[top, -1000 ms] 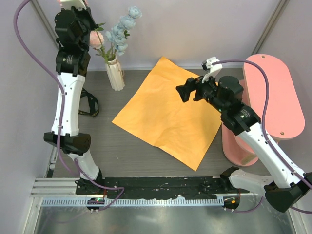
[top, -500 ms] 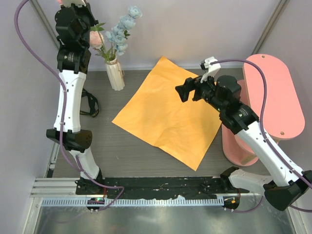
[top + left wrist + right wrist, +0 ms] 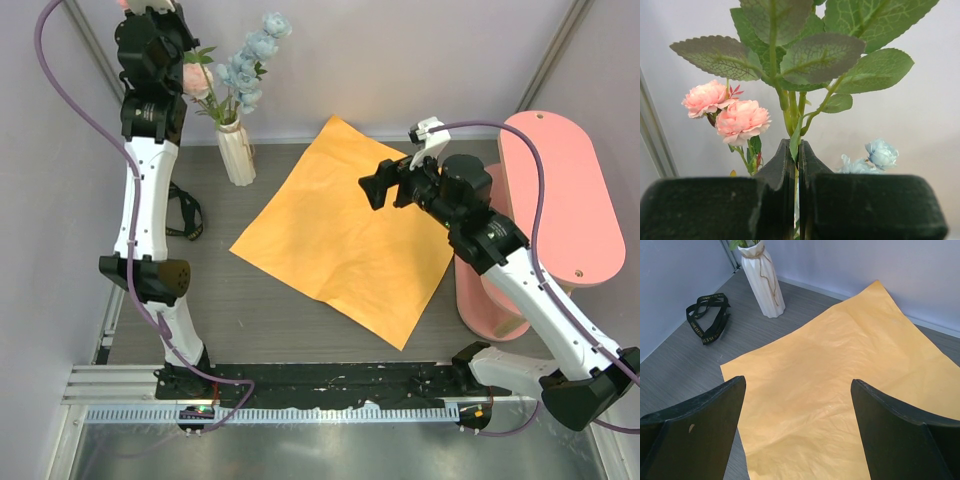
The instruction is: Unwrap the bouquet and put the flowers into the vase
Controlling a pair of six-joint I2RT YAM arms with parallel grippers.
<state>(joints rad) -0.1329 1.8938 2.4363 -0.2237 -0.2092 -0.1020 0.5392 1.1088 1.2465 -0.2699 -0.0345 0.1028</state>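
The cream ribbed vase [image 3: 237, 152] stands at the back left with pale blue flowers [image 3: 250, 55] and a pink bloom [image 3: 197, 79] rising from it. High above it, my left gripper [image 3: 178, 52] is shut on a green leafy flower stem [image 3: 790, 107]. In the left wrist view the stem runs between the closed fingertips of that gripper [image 3: 794, 150], with pink blooms [image 3: 727, 110] to the left. Whether the stem's lower end is in the vase is hidden. My right gripper [image 3: 375, 190] hovers open and empty over the flat orange paper [image 3: 350, 230]; from the wrist camera the same gripper [image 3: 797, 382] is over the paper [image 3: 840, 380], with the vase [image 3: 762, 285] beyond.
A black ribbon [image 3: 185, 215] lies loose on the table left of the paper, also seen as the ribbon [image 3: 707, 317] in the right wrist view. A pink oval stand [image 3: 555, 200] fills the right side. Grey walls close the back and left.
The left arm has moved slightly toward the back, with the stem still held. The right arm has edged a little to the left.
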